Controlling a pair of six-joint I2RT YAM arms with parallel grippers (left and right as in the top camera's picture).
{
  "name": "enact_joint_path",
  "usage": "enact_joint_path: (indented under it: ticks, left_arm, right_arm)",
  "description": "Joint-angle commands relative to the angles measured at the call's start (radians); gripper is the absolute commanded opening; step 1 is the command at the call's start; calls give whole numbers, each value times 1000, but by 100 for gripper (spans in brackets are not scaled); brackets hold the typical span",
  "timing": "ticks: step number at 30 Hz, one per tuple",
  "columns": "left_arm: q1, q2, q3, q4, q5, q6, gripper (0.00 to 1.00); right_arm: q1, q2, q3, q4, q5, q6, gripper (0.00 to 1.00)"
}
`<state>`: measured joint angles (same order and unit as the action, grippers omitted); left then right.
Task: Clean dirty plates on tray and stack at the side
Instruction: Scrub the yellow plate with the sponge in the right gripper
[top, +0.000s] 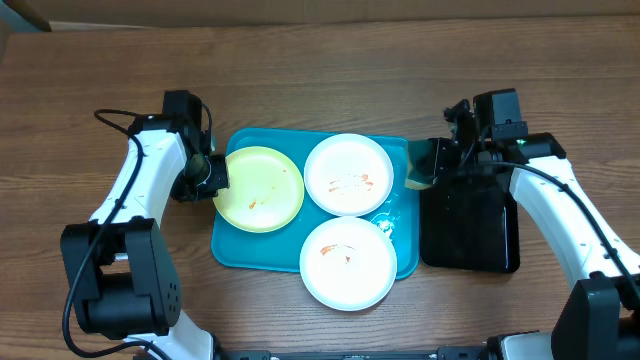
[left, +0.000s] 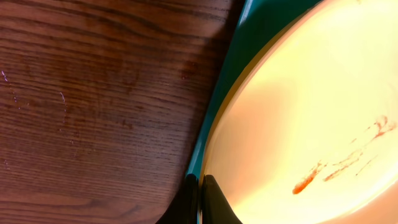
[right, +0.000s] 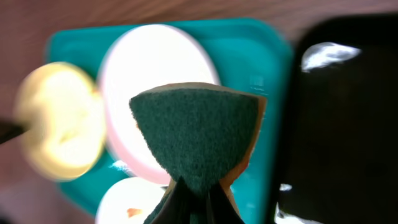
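Note:
Three plates lie on the turquoise tray (top: 232, 250): a pale yellow-green plate (top: 260, 187) at the left with orange smears, a white plate (top: 349, 174) at the back and a white plate (top: 348, 262) overhanging the front rim, both smeared orange-red. My left gripper (top: 214, 172) is shut on the yellow-green plate's left rim (left: 200, 186), where it meets the tray's edge (left: 249, 37). My right gripper (top: 440, 160) is shut on a green-and-yellow sponge (right: 198, 127), held at the tray's right edge, above the tray (right: 273, 81).
A black rectangular tray (top: 470, 225) lies right of the turquoise tray, under my right arm; it also shows in the right wrist view (right: 348, 118). Bare wooden table (top: 320, 70) surrounds both trays.

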<state>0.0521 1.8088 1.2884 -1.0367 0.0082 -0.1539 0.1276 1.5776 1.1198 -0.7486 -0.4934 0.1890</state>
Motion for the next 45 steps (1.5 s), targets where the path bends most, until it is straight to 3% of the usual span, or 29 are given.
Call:
enact_joint_path:
  ticks: [1, 6, 12, 19, 30, 35, 45]
  left_arm:
    - [-2, -10, 0, -3, 16, 21, 4]
    - [-19, -10, 0, -3, 42, 69, 4]
    - [-27, -10, 0, -3, 35, 68, 4]
    - [-29, -10, 0, -5, 45, 64, 4]
    - [-42, -10, 0, -7, 64, 64, 4]
    - [-42, -10, 0, -10, 64, 64, 4]
    - [-42, -10, 0, -10, 63, 64, 4]
  right_arm:
    - [42, -6, 16, 21, -223, -110, 4]
    - [175, -6, 16, 77, -171, -78, 4]
    - [391, -4, 16, 156, 38, 18, 4]
    - [588, 23, 16, 294, 233, 25, 4]
    - [732, 200, 17, 544, 291, 26, 4]
    - [734, 226, 64, 477, 276, 77, 4]
    - [666, 226, 333, 198, 325, 20, 4]
